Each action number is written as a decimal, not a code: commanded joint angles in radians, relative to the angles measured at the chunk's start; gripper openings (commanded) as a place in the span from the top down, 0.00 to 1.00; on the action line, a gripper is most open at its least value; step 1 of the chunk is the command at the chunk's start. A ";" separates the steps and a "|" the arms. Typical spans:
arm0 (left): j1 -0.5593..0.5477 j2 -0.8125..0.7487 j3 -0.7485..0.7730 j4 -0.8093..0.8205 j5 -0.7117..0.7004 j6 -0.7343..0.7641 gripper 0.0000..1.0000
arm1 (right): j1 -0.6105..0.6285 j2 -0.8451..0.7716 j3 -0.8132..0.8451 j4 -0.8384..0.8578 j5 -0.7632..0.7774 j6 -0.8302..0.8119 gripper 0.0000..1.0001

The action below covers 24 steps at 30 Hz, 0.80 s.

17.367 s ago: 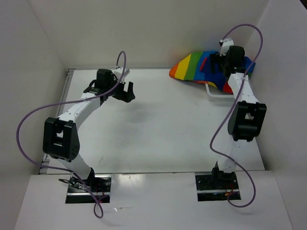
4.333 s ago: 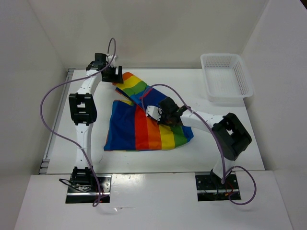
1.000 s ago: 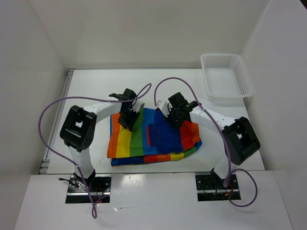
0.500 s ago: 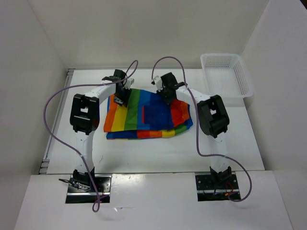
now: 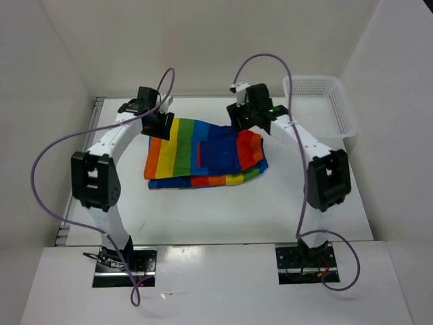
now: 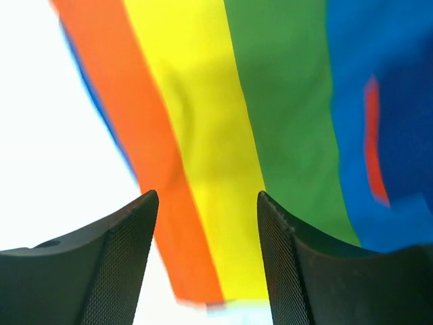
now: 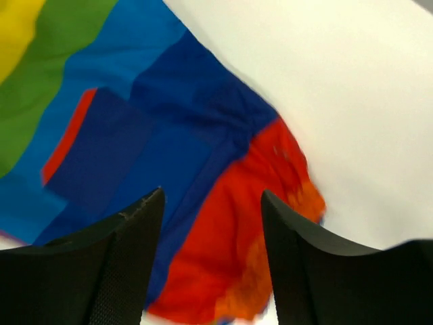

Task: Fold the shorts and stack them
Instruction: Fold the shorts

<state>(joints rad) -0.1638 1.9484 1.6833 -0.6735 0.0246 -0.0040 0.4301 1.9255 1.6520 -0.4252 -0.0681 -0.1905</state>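
Note:
The rainbow-striped shorts (image 5: pixel 203 152) lie folded flat in the middle of the table, with the blue patch pocket (image 5: pixel 218 153) on top. My left gripper (image 5: pixel 161 125) is open and empty, just above the shorts' far left corner. My right gripper (image 5: pixel 242 122) is open and empty, above the far right corner. The left wrist view shows the orange, yellow, green and blue stripes (image 6: pixel 203 135) below the open left gripper (image 6: pixel 206 203). The right wrist view shows the blue pocket and the red part (image 7: pixel 243 223) below the open right gripper (image 7: pixel 212 200).
A white lattice plastic basket (image 5: pixel 321 107) stands at the far right corner of the table. White walls close in the table at the back and both sides. Purple cables loop above both arms.
Both grippers have let go of the shorts and lifted back toward the far edge. The shorts have shifted toward the back since a second ago and now lie folded and still.

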 commanded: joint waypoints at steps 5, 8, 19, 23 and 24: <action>0.073 -0.244 -0.373 -0.067 0.084 0.004 0.32 | -0.191 -0.305 -0.294 -0.026 -0.188 0.218 0.33; 0.111 -0.270 -0.442 -0.020 0.150 0.004 0.32 | -0.200 -0.338 -0.375 -0.015 -0.203 0.227 0.34; 0.205 -0.236 -0.507 0.006 0.250 0.004 0.32 | -0.321 -0.321 -0.558 0.061 -0.363 0.287 0.33; 0.218 -0.177 -0.507 0.006 0.271 0.004 0.32 | -0.321 -0.321 -0.578 0.083 -0.395 0.264 0.38; 0.230 -0.164 -0.498 -0.006 0.282 0.004 0.33 | -0.321 -0.312 -0.578 0.083 -0.395 0.264 0.38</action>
<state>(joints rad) 0.0460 1.7416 1.1713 -0.6769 0.2497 -0.0040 0.1024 1.6043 1.0813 -0.4057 -0.4103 0.0734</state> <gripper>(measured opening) 0.672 0.629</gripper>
